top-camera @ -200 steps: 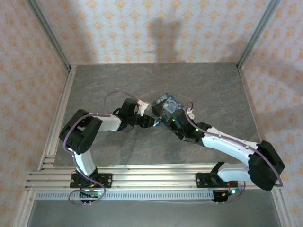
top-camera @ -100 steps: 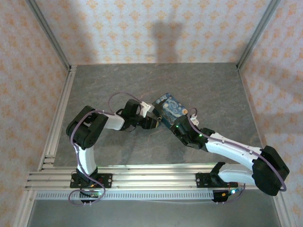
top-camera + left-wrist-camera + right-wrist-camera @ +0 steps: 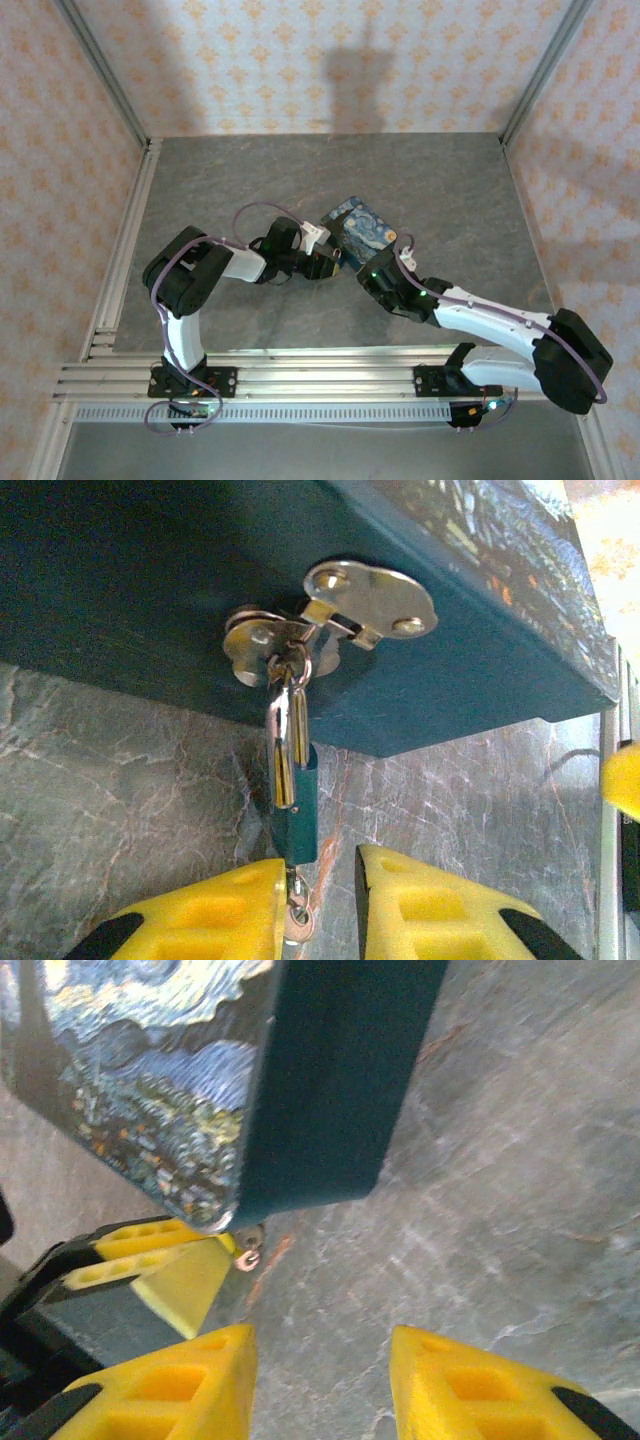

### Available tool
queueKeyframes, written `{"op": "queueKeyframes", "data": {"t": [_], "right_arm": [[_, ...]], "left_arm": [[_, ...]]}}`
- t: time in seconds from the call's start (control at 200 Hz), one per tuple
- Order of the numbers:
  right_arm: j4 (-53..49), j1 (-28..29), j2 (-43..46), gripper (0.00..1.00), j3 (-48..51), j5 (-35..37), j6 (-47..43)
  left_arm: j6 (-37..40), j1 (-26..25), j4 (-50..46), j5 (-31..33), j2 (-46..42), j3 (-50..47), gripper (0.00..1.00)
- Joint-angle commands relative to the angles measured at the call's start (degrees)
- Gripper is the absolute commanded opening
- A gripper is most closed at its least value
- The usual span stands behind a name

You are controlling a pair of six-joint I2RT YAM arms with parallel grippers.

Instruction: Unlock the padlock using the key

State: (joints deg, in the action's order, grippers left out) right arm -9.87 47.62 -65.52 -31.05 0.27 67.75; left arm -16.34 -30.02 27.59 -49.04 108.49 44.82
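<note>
- Hanging from the hasp (image 3: 370, 598) of the tin (image 3: 150, 580), the padlock (image 3: 293, 805) (key (image 3: 297, 920) at its near end)
- Left gripper (image 3: 320, 865) spread, straddling the key
- Right gripper (image 3: 320, 1360) spread, empty

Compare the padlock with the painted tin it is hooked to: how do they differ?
Size: the padlock is far smaller than the tin.
Look: the padlock has a plain teal body and a shiny shackle; the tin's lid carries a swirling blue painting.
Pose: the tin lies flat on the table; the padlock hangs from the hasp on the tin's side.
Both show dark teal, on the padlock's body and the tin's side wall.
</note>
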Motion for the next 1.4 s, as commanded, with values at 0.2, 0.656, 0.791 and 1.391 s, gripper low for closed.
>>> {"op": "queueKeyframes", "data": {"t": [0.2,0.656,0.791,1.391], "right_arm": [[3.87,1.87,-3.38,0.39,0.72,3.32,3.95],[7.74,1.87,-8.09,0.37,1.09,4.68,7.64],[7.66,1.85,-8.49,0.35,0.81,5.09,7.58],[4.32,1.66,-7.75,0.33,0.15,7.5,6.08]], "left_arm": [[-6.35,-0.44,8.75,3.95,2.66,-2.1,0.27],[-9.84,-0.5,13.1,5.51,5.11,-2.12,0.28],[-10.19,-0.72,12.66,8.14,5.14,-2.1,0.31],[-9.41,-1.69,3.05,14.06,6.16,2.2,0.14]]}}
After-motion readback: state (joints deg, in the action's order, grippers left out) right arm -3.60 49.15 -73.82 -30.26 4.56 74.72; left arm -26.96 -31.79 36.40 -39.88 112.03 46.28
